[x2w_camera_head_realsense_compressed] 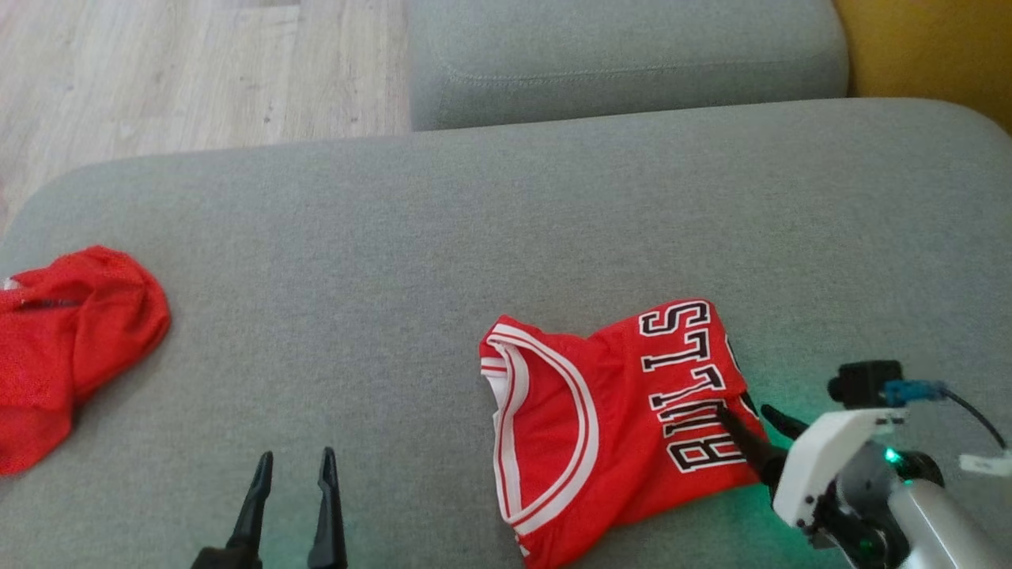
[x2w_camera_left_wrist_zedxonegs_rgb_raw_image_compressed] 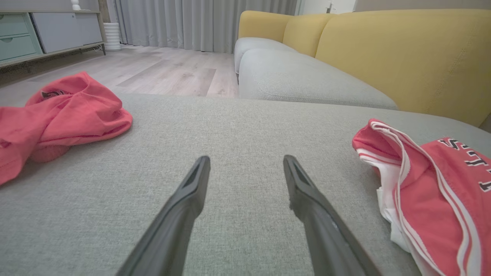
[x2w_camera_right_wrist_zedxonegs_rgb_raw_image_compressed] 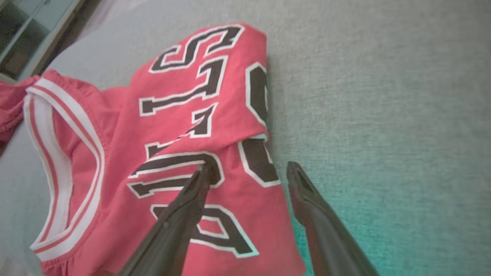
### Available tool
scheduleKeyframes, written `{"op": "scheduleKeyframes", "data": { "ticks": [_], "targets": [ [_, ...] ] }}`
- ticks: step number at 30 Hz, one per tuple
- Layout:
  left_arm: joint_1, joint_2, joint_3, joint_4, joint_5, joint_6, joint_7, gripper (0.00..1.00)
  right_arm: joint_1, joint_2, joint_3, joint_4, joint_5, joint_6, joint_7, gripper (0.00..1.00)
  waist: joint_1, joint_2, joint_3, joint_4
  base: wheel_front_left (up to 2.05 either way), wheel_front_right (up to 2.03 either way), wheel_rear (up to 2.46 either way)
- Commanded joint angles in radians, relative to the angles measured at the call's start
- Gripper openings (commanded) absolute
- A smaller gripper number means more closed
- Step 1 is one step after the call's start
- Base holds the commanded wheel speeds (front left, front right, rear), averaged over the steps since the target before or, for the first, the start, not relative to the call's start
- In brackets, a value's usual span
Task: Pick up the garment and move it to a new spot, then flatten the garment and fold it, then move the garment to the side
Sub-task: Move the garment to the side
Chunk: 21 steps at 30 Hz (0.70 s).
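While its jaws stand spread wide with nothing between them, the right gripper (x2w_camera_right_wrist_zedxonegs_rgb_raw_image_compressed: 248, 166) straddles the near right edge of the garment (x2w_camera_head_realsense_compressed: 601, 427): one finger over the black-and-white lettering, the other over bare cushion just beside the hem. Whether either tip touches cloth cannot be told.

Item, garment: red jersey, lying in a compact fold on the grey cushion (x2w_camera_head_realsense_compressed: 395, 237), front right of the robot, striped collar trim turned left.

Item, left gripper (x2w_camera_head_realsense_compressed: 296, 455): jaws apart, empty, over bare cushion, well apart from the jersey.

Item, plain red cloth lump (x2w_camera_head_realsense_compressed: 71, 340): far left.

Hazards, as judged:
- A pinch taking the top layer alone would likely open the fold on lifting.
- A one-sided grip leaves the collar side to droop or drag.
- A fingertip may snag the mesh.
- Set down leftward, the jersey could run into the lump.
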<state>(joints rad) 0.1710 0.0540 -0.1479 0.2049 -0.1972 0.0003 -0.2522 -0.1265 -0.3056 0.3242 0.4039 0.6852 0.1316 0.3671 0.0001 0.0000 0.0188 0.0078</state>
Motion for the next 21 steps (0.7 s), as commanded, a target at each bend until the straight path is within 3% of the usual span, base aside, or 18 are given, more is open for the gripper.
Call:
{"op": "scheduleKeyframes", "data": {
  "ticks": [1, 6, 7, 8, 12, 21],
  "targets": [
    [-0.042, -0.004, 0.022, -0.026, 0.011, 0.005, -0.010, 1.00, -0.064, -0.020, 0.021, -0.003, -0.006, -0.001, 0.013, 1.00, -0.0001, 0.0000, 0.009, 0.007, 0.00, 0.00, 0.00],
    [-0.058, -0.004, 0.018, -0.018, 0.014, 0.002, -0.010, 1.00, -0.142, 0.017, 0.036, 0.114, 0.025, -0.001, 0.078, 1.00, -0.0001, 0.0000, 0.023, 0.015, 0.00, 0.00, 0.00],
    [-0.061, -0.004, 0.018, -0.016, 0.014, 0.000, -0.010, 1.00, -0.157, 0.021, 0.038, 0.133, 0.028, -0.001, 0.085, 0.88, -0.0001, 0.0000, 0.027, 0.015, 0.00, 0.00, 0.00],
    [-0.065, -0.004, 0.018, -0.014, 0.014, 0.000, -0.010, 1.00, -0.173, 0.023, 0.041, 0.149, 0.028, -0.001, 0.086, 0.00, -0.0001, 0.0000, 0.030, 0.015, 0.00, 0.00, 0.00],
    [-0.073, -0.004, 0.018, -0.023, 0.010, 0.005, -0.010, 1.00, -0.242, 0.013, 0.048, 0.161, 0.038, -0.001, 0.082, 0.00, -0.0001, 0.0000, 0.048, -0.009, 0.00, 0.00, 0.00],
    [-0.120, -0.004, 0.024, -0.042, 0.041, -0.007, -0.010, 1.00, -0.451, -0.135, 0.029, 0.125, -0.075, -0.001, 0.009, 0.00, -0.0001, 0.0000, 0.135, -0.112, 0.00, 0.00, 0.00]
  ]
}}
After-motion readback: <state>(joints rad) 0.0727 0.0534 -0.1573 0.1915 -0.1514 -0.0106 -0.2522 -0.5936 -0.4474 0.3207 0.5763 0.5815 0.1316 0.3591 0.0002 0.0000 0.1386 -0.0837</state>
